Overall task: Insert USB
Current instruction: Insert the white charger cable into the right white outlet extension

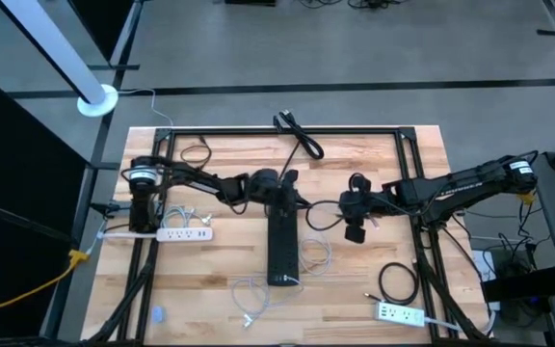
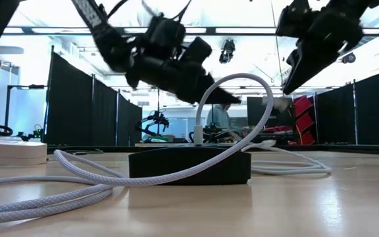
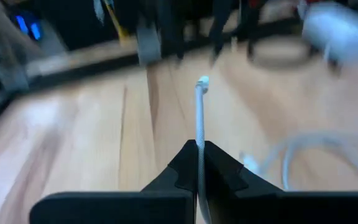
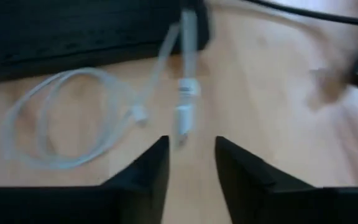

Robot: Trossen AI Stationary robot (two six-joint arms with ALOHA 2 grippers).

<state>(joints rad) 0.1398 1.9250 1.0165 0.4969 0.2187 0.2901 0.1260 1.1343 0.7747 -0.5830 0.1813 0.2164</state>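
A black power strip (image 1: 282,246) lies along the middle of the table, also seen in the low view (image 2: 189,168). My left gripper (image 1: 285,196) hovers over its far end, shut on a white USB cable (image 3: 199,118); the plug (image 3: 202,82) sticks out ahead of the fingertips. A white cable loop (image 2: 242,82) arches over the strip. My right gripper (image 1: 355,229) hangs open to the right of the strip, above the table. A white cable end (image 4: 185,102) lies ahead of its fingers, not between them. My left gripper pinches the white cable (image 3: 199,152) between its two fingers, a short way behind the plug. The cable runs along the fingers and out past their tips. The plug end is held clear above the table.
A white power strip (image 1: 183,233) lies at the left and another (image 1: 400,313) at the near right. Loose white cables (image 1: 258,294) lie near the black strip's near end. Black cords (image 1: 398,281) coil on the right, and one (image 1: 299,135) lies at the far edge.
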